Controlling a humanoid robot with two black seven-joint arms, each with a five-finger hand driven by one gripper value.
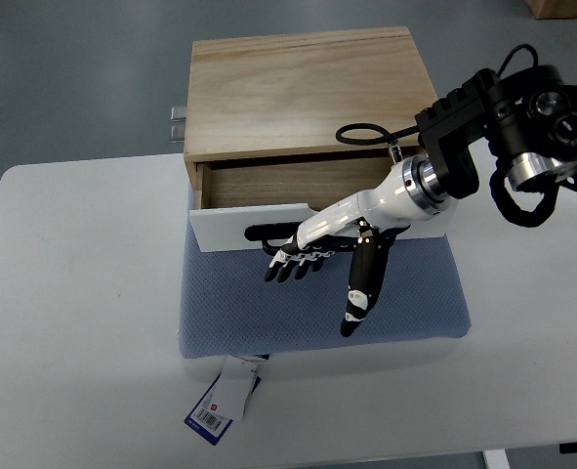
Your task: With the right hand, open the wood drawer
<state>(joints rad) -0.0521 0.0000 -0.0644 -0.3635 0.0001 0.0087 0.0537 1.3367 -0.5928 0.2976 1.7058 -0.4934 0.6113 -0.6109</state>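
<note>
You've got a white surface (83,293) filling most of the view, seen from above. On its far middle sits a wood drawer box (308,93), resting on a blue-grey mat (317,303) that spreads toward the near side. The drawer (268,186) is already partly out: you can see the brown inside floor between the box and the white front panel (249,223), which now sits over the mat's far edge. A black handle (264,233) runs along that panel.

Your right arm (503,127) comes in from the right edge, black at the wrist with a loop of cable over the box. The right hand (312,256) is at the front panel, fingers (290,266) curled down over the handle and apparently hooked on it, thumb (358,293) pointing out straight toward the near side, clear of the panel. Left arm is not visible.

Step in hand, as I judge it: mid-pull, drawer about partway open, not fully out. Next move calls for a steady straight pull toward the near side, keeping the fingers hooked so the handle doesn't slip. Watch that the box doesn't slide on the mat with it.

Smallest bits: a blue and white tag (225,396) hangs off the mat's near left corner, and grey metal tabs (178,122) stick out at the box's far left.
</note>
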